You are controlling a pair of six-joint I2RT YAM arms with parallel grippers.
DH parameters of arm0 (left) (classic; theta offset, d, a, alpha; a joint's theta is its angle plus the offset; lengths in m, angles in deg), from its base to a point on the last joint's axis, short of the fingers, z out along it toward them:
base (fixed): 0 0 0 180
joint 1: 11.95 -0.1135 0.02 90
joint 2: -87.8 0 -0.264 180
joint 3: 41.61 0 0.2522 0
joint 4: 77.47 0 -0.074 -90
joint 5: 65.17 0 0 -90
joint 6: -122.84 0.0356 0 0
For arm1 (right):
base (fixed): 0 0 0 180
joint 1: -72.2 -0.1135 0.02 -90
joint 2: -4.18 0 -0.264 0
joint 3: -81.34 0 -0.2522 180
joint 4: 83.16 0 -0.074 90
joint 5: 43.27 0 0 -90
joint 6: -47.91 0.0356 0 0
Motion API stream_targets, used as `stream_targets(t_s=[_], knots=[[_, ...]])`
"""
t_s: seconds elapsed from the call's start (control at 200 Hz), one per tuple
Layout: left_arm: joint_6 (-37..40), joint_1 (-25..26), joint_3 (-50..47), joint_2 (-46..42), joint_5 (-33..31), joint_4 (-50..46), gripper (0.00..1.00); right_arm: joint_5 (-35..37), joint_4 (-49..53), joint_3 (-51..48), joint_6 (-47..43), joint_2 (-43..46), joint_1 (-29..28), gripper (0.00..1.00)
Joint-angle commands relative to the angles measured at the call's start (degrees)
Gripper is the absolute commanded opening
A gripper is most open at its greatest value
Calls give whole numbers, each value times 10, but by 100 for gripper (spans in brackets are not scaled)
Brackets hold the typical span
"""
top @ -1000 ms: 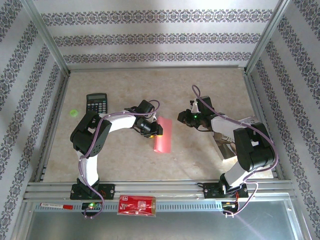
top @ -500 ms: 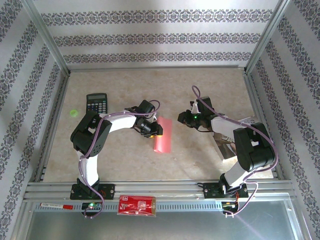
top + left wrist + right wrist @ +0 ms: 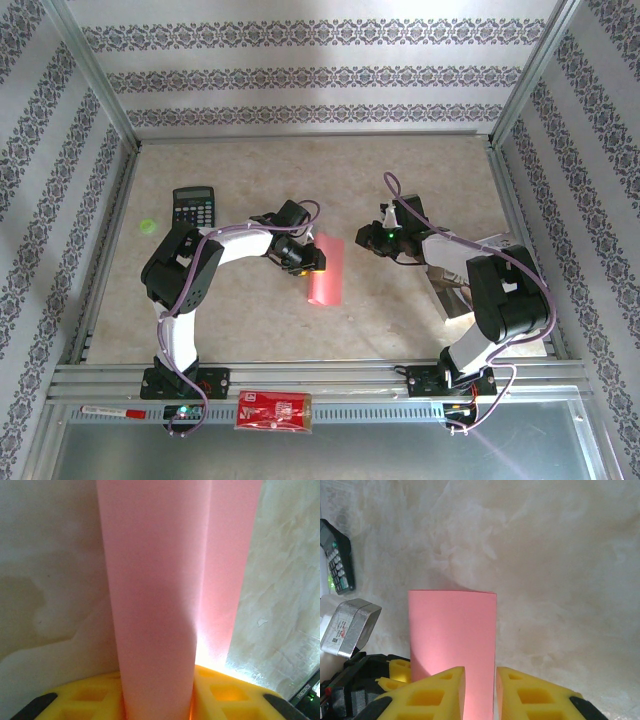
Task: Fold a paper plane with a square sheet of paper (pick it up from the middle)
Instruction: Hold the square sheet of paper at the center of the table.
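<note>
patterned wallpaper (image 3: 320,75) closes in three sides of a pale marbled bench (image 3: 250,330).

far left: a small green spot (image 3: 148,225) on the bench, too small to identify. just right of it lies a black calculator (image 3: 193,207). on the near rail, a red printed packet (image 3: 273,410); its print is unreadable.

left gripper (image 3: 316,257): pinching the square sheet of paper (image 3: 326,275). in the left wrist view the pink sheet passes between the yellow fingers (image 3: 225,695) and fills the gap. it runs out of the top of that view, so its far end is cut off there. one layer bows over another; the fold count cannot be told.

sheet: mid-bench, between the two grippers, folded to a long narrow strip. its long axis runs far to near, the near end tilted slightly left. both ends are square; no point. its left edge is covered by the left gripper from above.

right gripper (image 3: 370,238): just right of the sheet's far end. its fingers (image 3: 530,695) stand a narrow gap apart, pink showing through. they do not grip the sheet.

far right: a grey and white item (image 3: 450,290) is partly covered by the right arm, unidentifiable.
</note>
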Motion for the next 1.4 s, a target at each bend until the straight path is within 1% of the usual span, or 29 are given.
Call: stream_targets(t_s=[0.0, 0.325, 0.57, 0.794, 1.124, 1.394], knots=[[-7, 0, -34, 55, -118, -20, 33, 4, 2, -5, -9, -2, 5, 23], [-19, 3, -45, 57, -118, -2, 33, 5, 1, -5, -5, -1, 3, 23], [-18, 6, -45, 60, -120, -3, 33, 5, -1, -8, 1, -2, -11, 22], [-21, 6, -47, 61, -121, -1, 33, 3, -8, -10, 14, -15, -38, 15], [-19, 7, -50, 61, -120, 1, 33, -4, -28, 1, 41, -61, -100, 3], [-18, 7, -52, 60, -121, 0, 33, -6, -32, 13, 47, -93, -120, 0]])
